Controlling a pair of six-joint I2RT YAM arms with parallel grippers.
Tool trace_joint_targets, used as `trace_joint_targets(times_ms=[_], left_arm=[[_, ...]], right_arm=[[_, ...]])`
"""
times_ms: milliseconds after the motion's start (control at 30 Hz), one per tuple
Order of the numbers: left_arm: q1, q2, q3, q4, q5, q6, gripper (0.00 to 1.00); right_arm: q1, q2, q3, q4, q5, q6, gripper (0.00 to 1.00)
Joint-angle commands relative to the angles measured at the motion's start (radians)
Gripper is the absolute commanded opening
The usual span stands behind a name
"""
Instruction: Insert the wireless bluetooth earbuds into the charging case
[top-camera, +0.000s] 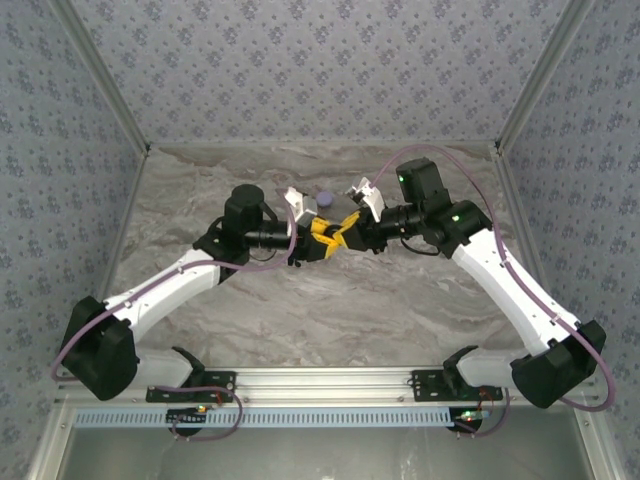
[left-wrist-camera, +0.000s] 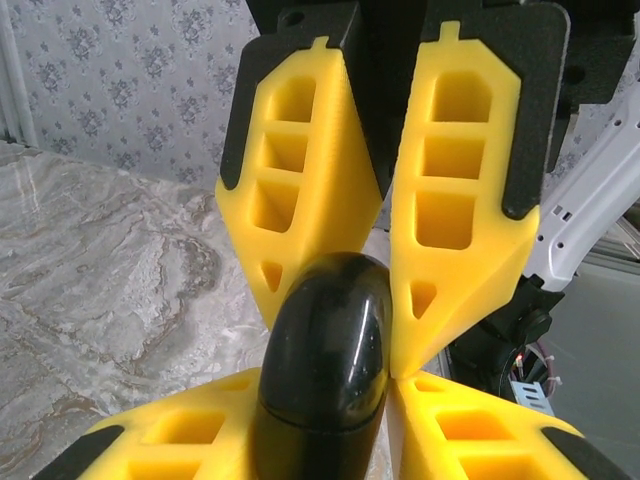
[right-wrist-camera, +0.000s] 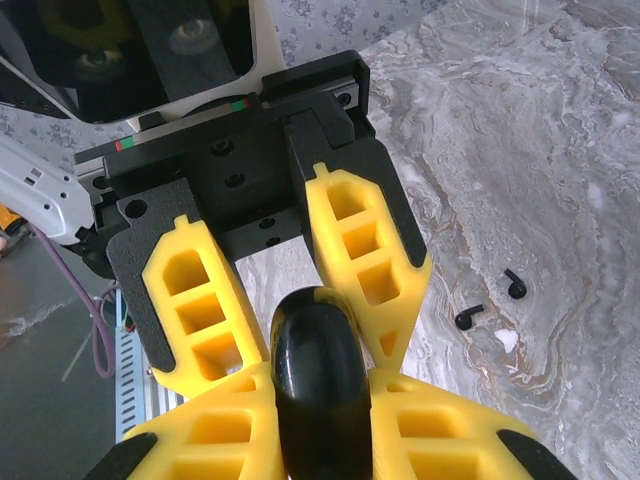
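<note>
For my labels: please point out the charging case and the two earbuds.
charging case (right-wrist-camera: 322, 390): right wrist view, middle of glossy shell.
upper earbud (right-wrist-camera: 516, 286): right wrist view, its middle.
lower earbud (right-wrist-camera: 468, 317): right wrist view, its middle.

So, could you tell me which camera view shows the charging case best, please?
The left wrist view: the glossy black charging case sits large and central, with its rounded top and a seam line clear. The right wrist view shows it narrower, with less surface detail. In the top external view it is too small to make out.
</note>
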Motion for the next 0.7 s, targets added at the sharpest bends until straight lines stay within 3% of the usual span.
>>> trace_joint_targets(times_ms=[0,200,533,667], left_arm=[[-0.005,0.008,0.008,0.058,0.021,-0.016,0.31],[-0.004,0.009,0.015,0.048,0.024,-0.007,0.14],[-0.005,0.003,0.009,-0.007,-0.037,0.051,0.10],[-0.011,0.002,0.010,-0.032,-0.040,0.080,0.10]], right_arm=[[0.001,-0.016,-0.010,0.001,-0.031,0.016,0.20],[0.001,-0.013,-0.011,-0.005,-0.025,0.019,0.22],[-0.001,-0.030,-0.010,0.001,0.094,0.045,0.41],[-0.005,-0.038,-0.010,0.015,0.139,0.062,0.43]])
